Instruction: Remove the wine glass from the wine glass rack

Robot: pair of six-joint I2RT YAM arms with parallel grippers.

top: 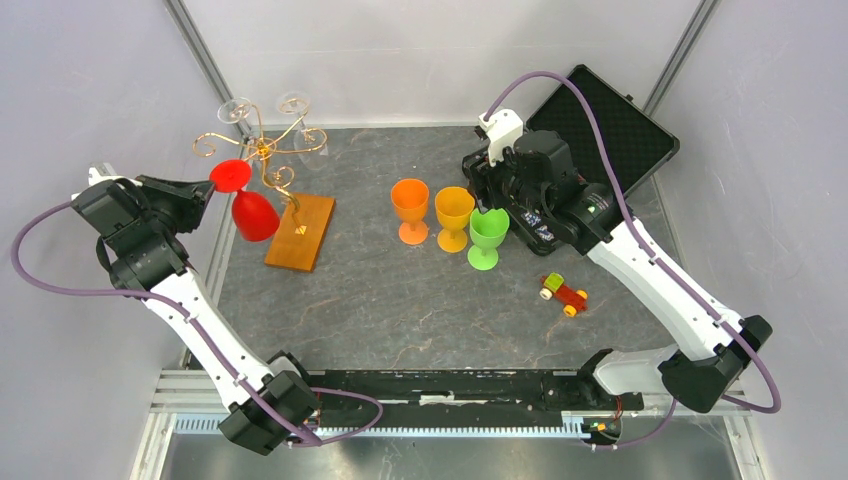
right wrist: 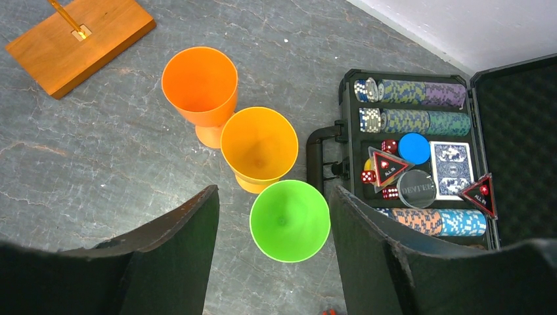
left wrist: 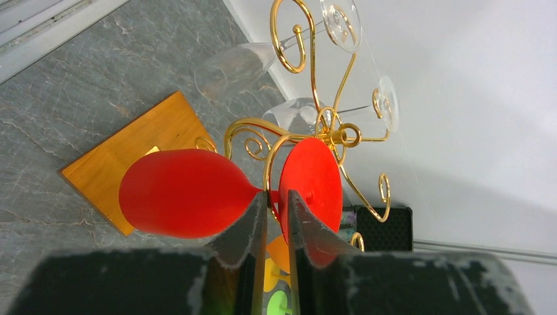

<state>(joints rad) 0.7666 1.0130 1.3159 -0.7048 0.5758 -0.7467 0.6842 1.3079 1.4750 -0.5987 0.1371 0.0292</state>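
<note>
A red wine glass (top: 254, 215) hangs upside down from the wine glass rack (top: 262, 148), a gold wire stand on an orange-brown wooden base (top: 300, 230). Its foot sits above a scroll arm. In the left wrist view the red bowl (left wrist: 180, 193) is at the left and the foot (left wrist: 312, 180) at the right. My left gripper (left wrist: 277, 197) is shut on the rim of the foot, and it also shows in the top view (top: 222, 190). My right gripper (right wrist: 272, 191) is open and empty above a green glass (right wrist: 289, 220), far from the rack.
Two clear glasses (top: 236, 108) (top: 293, 103) hang on the rack's far arms. Orange (top: 410, 205), yellow-orange (top: 454, 212) and green (top: 488, 235) glasses stand mid-table. A toy car (top: 563, 293) lies to the right. An open black case (top: 610, 125) of poker chips (right wrist: 410, 92) sits at the back right.
</note>
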